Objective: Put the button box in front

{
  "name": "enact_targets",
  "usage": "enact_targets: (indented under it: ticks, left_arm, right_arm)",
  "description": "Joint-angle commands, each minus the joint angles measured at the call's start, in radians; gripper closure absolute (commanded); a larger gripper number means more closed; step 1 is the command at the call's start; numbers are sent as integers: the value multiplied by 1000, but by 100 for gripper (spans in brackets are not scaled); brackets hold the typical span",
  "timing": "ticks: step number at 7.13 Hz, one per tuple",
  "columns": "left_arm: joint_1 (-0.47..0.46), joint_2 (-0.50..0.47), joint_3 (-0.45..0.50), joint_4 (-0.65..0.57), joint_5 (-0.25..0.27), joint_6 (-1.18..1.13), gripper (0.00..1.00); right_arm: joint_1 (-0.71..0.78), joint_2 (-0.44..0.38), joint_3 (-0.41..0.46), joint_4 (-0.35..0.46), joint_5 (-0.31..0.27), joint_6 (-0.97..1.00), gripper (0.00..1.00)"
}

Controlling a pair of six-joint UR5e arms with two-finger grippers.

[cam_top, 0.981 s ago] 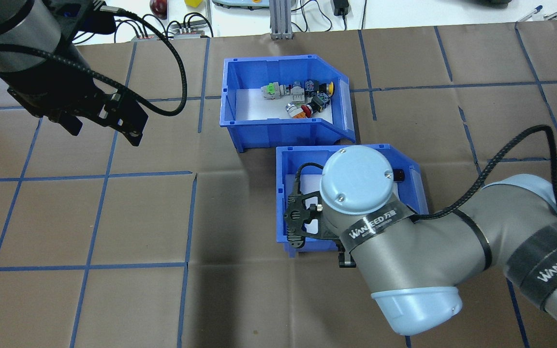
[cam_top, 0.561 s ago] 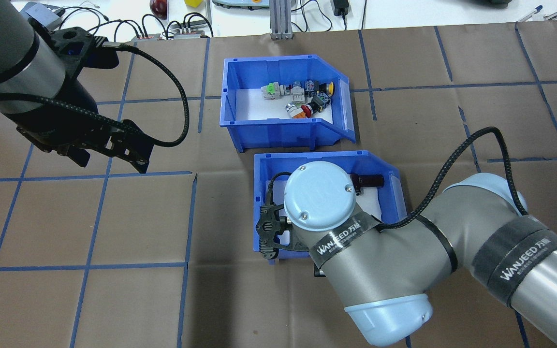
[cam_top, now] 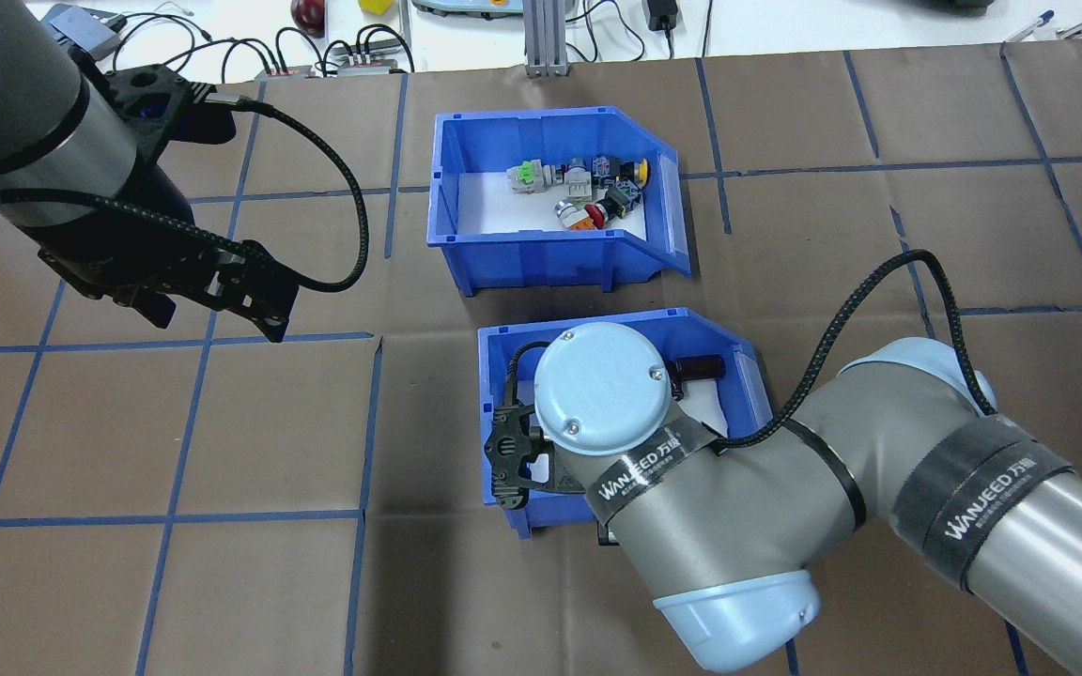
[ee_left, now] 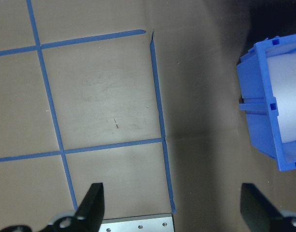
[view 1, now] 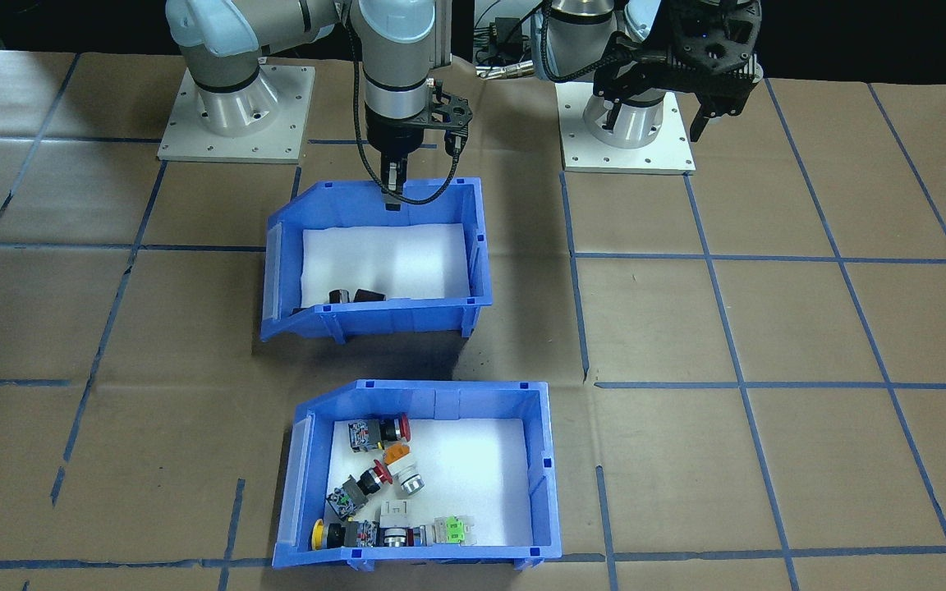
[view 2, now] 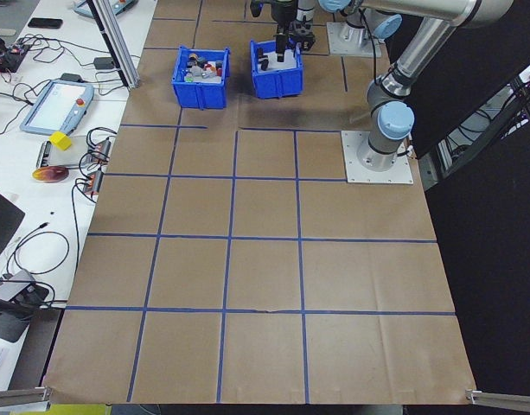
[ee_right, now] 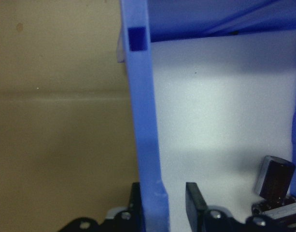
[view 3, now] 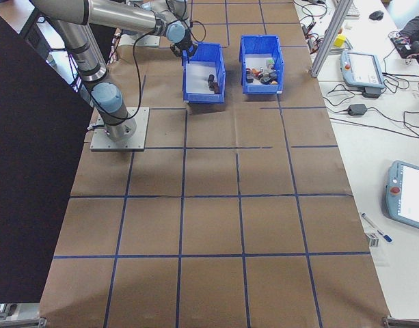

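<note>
The button box [cam_top: 550, 253] is a blue bin with red, green, orange and yellow capped switches [view 1: 374, 476] on white foam; it stands on the far side of the table [view 1: 432, 398], and no gripper touches it. Closer to the robot is a second blue bin [view 1: 391, 316] with dark cylinders [view 1: 354, 295]. My right gripper [view 1: 392, 197] is open around that bin's rear wall [ee_right: 143, 96], one finger on each side. Off to the side of both bins, my left gripper [cam_top: 212, 314] hangs open and empty above bare paper.
Brown paper with blue tape grid lines [cam_top: 372, 422] covers the table. Cables, a red object and a yellow block [cam_top: 374, 6] lie beyond the far edge. Two arm base plates [view 1: 629, 139] sit at the robot side. A teach pendant [view 2: 57, 104] rests on the side bench.
My right arm has dragged the dark-cylinder bin to the left and closer to the robot. My left gripper has come nearer the robot, staying open. The button box has not moved.
</note>
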Motion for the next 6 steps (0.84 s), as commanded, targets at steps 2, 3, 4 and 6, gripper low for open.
enact_targets:
  ticks: [2, 3, 4, 6]
  left_arm:
    - [1, -13, -1, 16, -7, 14, 0]
    - [0, -13, -3, 14, -8, 14, 0]
    - [0, -17, -3, 14, -8, 15, 0]
    - [0, -20, -3, 16, -8, 15, 0]
  right_arm:
    - [-16, -77, -85, 172, -3, 4, 0]
    - [-36, -100, -130, 264, -3, 8, 0]
    - [-70, -99, -175, 293, -3, 8, 0]
    - [-221, -97, -214, 284, 0, 33, 0]
